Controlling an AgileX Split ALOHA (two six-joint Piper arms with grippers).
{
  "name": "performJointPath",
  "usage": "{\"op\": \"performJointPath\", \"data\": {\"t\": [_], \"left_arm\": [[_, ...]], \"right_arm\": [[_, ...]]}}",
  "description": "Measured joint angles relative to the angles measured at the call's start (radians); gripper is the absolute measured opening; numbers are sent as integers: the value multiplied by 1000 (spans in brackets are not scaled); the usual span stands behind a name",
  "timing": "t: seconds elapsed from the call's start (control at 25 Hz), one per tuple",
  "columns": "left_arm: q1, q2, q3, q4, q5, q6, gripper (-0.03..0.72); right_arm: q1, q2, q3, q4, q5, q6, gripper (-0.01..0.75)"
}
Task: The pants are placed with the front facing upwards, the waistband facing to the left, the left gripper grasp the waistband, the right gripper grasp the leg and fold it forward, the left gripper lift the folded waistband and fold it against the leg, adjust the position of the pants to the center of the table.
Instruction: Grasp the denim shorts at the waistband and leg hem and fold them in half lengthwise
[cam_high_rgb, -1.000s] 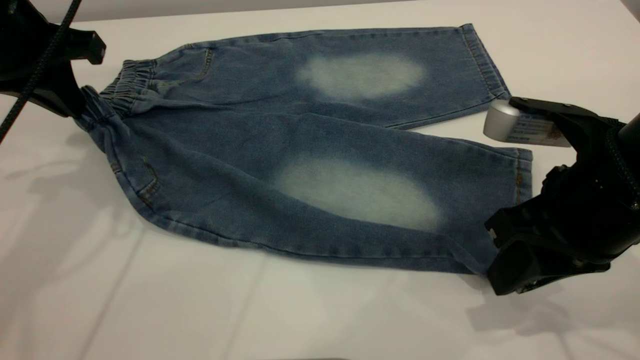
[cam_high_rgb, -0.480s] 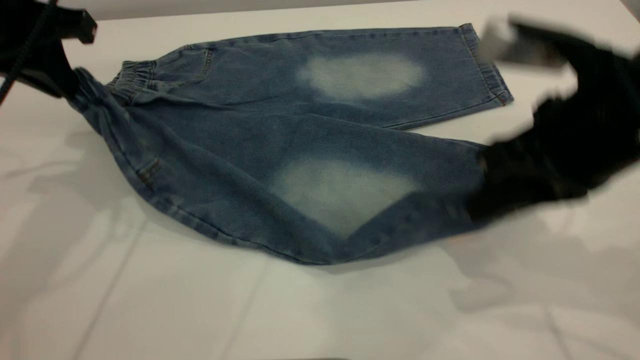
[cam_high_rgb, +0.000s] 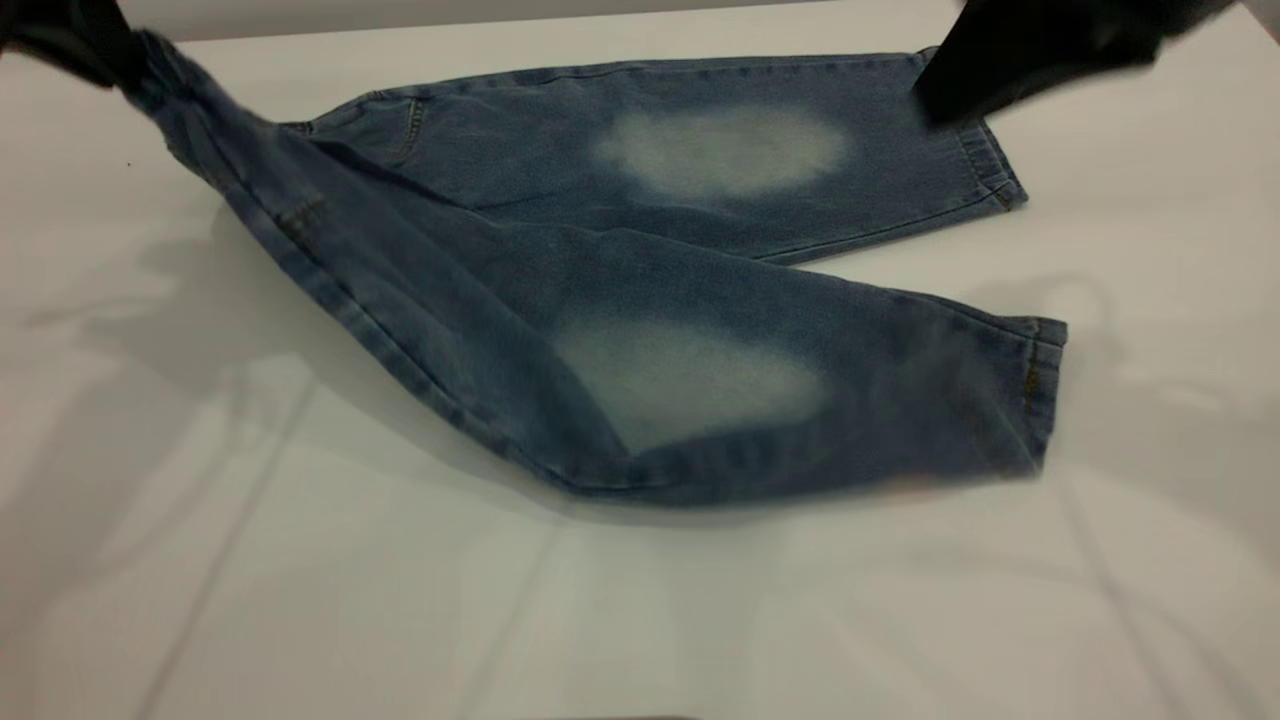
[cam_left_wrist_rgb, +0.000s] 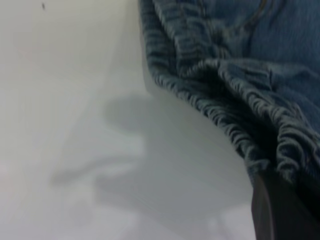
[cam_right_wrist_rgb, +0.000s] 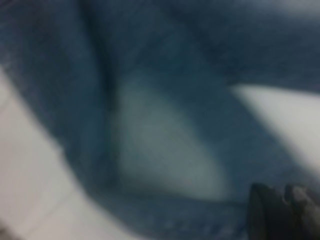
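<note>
Blue denim pants (cam_high_rgb: 640, 270) lie on the white table (cam_high_rgb: 300, 600), legs pointing right. My left gripper (cam_high_rgb: 100, 45) is at the far left corner, shut on the elastic waistband (cam_high_rgb: 170, 80), which it holds raised off the table. In the left wrist view the gathered waistband (cam_left_wrist_rgb: 235, 110) runs into one dark finger (cam_left_wrist_rgb: 285, 210). The near leg (cam_high_rgb: 800, 390) is still settling on the table, its lower edge folded up over its front. My right gripper (cam_high_rgb: 1000, 70) hovers above the far leg's hem (cam_high_rgb: 985, 150), shut and holding nothing. The right wrist view looks down on a faded knee patch (cam_right_wrist_rgb: 165, 145) past its fingertips (cam_right_wrist_rgb: 265, 215).
White table surface surrounds the pants, with wide room along the near side and at the right. The table's far edge (cam_high_rgb: 600, 18) runs just behind the far leg.
The right gripper lifted the near leg's hem corner, then the leg dropped back onto the table while the gripper rose toward the far right. The left gripper pulled the waistband up and to the left.
</note>
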Motion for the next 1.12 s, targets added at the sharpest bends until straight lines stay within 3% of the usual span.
{"op": "performJointPath", "data": {"t": [0.24, 0.44, 0.56, 0.72, 0.96, 1.12], "left_arm": [[0, 0, -29, 1, 6, 1, 30], [0, 0, -30, 1, 9, 1, 30], [-1, 0, -30, 1, 11, 1, 30], [-1, 0, -30, 1, 12, 1, 30], [-1, 0, -30, 1, 18, 1, 30], [-2, 0, -30, 1, 19, 1, 30]], "right_arm": [[-104, 0, -81, -180, 52, 165, 22], [-95, 9, -82, -195, 176, 189, 28], [-52, 50, -64, -188, 254, 190, 61], [22, 155, -23, -177, 266, 191, 213], [59, 267, -12, -179, 302, 245, 566], [62, 268, -8, -217, 340, 302, 631]]}}
